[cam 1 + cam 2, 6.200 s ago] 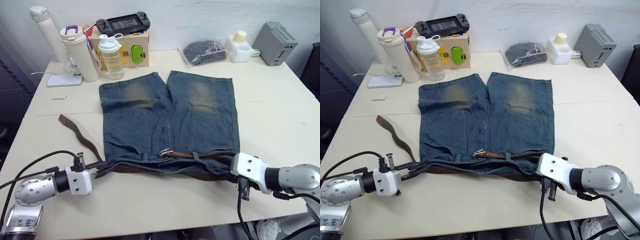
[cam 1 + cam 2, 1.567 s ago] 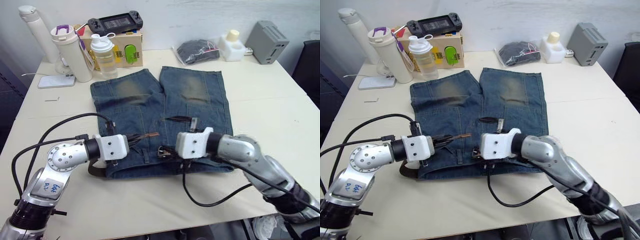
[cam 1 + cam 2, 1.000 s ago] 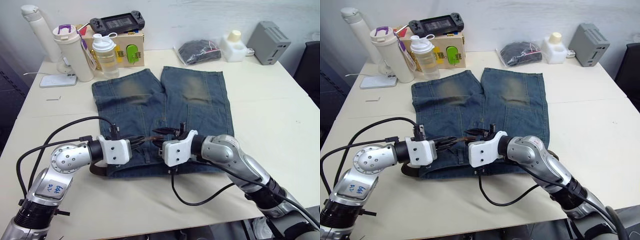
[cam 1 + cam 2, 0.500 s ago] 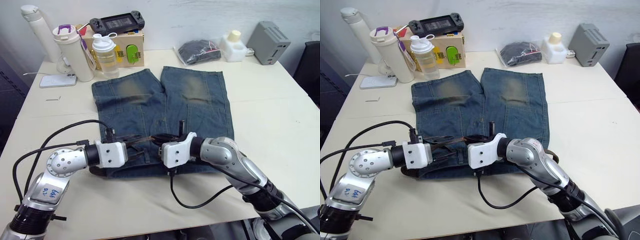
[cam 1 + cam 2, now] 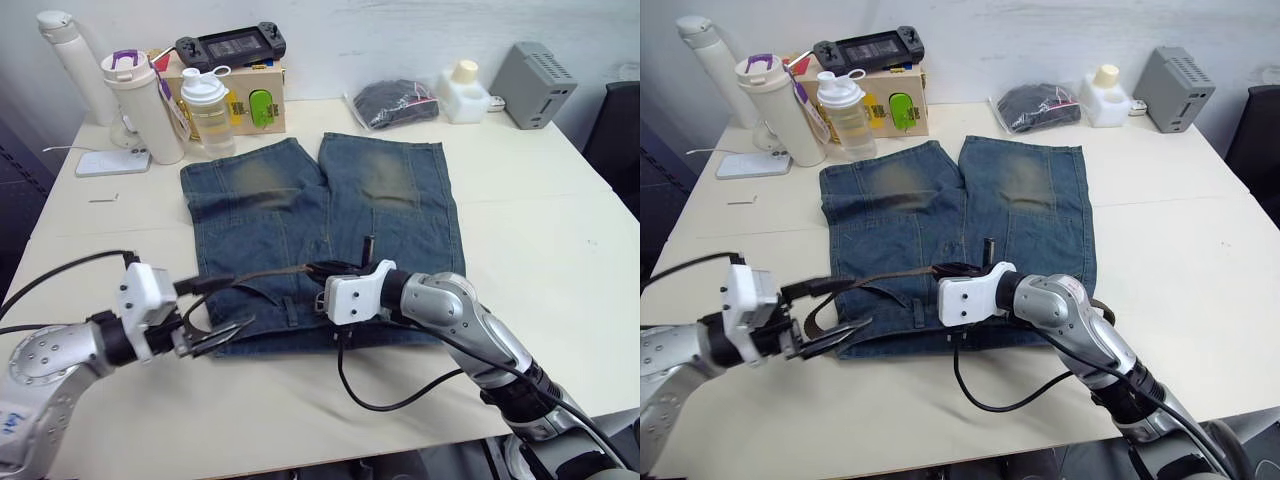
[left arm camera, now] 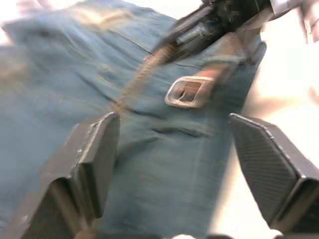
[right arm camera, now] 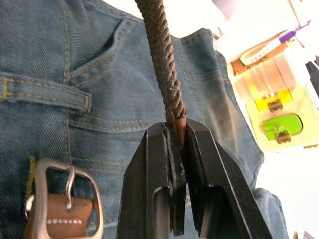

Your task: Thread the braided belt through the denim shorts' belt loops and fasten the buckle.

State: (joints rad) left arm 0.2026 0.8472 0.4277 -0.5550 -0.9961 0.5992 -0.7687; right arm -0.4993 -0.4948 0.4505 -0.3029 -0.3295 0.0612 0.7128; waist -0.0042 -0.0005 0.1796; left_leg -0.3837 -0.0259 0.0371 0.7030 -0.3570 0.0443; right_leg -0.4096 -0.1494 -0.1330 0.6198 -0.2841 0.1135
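Jaws of the right gripper (image 7: 174, 144) clamp the braided belt (image 7: 159, 55) at its leather tip, above the denim shorts (image 5: 330, 215) spread mid-counter. Left gripper (image 5: 215, 310) hangs near the left end of the shorts' waist, jaws spread wide, holding nothing. The buckle (image 7: 65, 196) lies flat on the waistband.

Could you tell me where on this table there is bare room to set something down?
The table is bare right of the denim shorts, up to the grey box, and on the strip left of them below the phone. The back left corner is crowded with bottles; the shorts' waist area is busy with both end effectors.
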